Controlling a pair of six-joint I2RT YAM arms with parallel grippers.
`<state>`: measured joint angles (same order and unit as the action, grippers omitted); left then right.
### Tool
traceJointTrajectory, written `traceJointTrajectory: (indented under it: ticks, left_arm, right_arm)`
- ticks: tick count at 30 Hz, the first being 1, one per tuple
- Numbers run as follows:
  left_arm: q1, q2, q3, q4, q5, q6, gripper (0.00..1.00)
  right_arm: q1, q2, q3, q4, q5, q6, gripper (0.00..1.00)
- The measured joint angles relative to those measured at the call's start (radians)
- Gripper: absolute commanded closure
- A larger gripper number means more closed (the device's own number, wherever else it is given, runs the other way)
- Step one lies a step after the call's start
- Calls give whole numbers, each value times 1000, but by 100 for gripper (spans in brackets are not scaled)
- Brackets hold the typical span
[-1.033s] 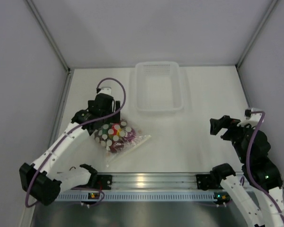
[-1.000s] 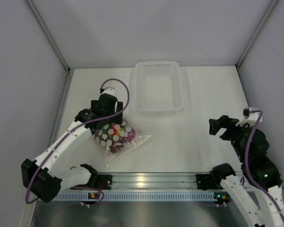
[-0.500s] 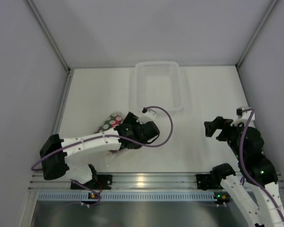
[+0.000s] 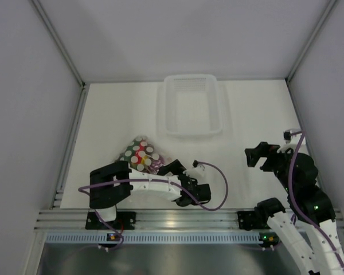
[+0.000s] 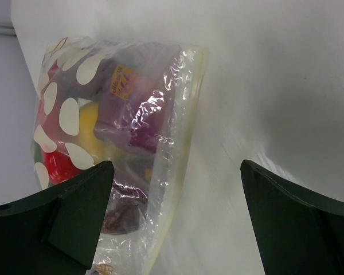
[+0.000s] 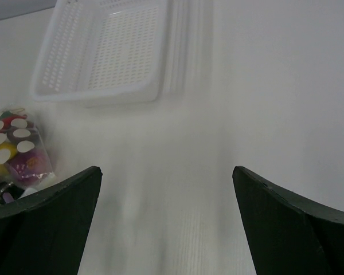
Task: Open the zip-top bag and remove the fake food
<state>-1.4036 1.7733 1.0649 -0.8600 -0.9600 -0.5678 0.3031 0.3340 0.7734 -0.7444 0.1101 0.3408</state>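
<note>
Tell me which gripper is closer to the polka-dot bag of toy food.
The left gripper: open, pointed at the zip-top bag from right beside it. The right gripper, also open, hangs far off to the right.

1 white mesh basket [image 4: 192,133] sits on 1 table [image 4: 252,109]. Nearer than the basket and to its left lies 1 zip-top bag [image 4: 139,152]. Its fake food [image 5: 92,123] overlaps: at least 3 pieces, full count unclear. There are 2 grippers: left gripper [image 4: 171,168], right gripper [image 4: 253,154].

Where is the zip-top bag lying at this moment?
In the top view the bag lies on the left half of the table, nearer to the arms than the basket, with the open left gripper just right of it.
</note>
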Motion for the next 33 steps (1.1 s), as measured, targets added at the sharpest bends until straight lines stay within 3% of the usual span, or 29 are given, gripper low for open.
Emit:
traceJointTrajectory:
  ticks: [7,13,15,21,24,25,33]
  left_arm:
    - [2,39,45,-89,-2,-86,8]
    - [24,74,75,-174,-3,-186,31]
    - [41,88,78,-190,-3,-204,33]
    - [88,107,80,-221,-10,-258,55]
    - [109,107,80,-227,-23,-282,82]
    - [115,107,80,-229,-27,-287,100]
    - [132,37,86,-243,-42,-289,100]
  right_arm:
    - [0,0,-2,0,-5,0,1]
    - [0,0,-14,4,-17,-5,1]
    - [0,0,-14,5,-23,-7,0]
    - [0,-20,-14,5,-31,-8,1]
    - [0,-31,-14,5,-32,-8,1]
    - [0,-31,-14,4,-32,-8,0]
    - [0,-32,-14,5,-36,-6,1]
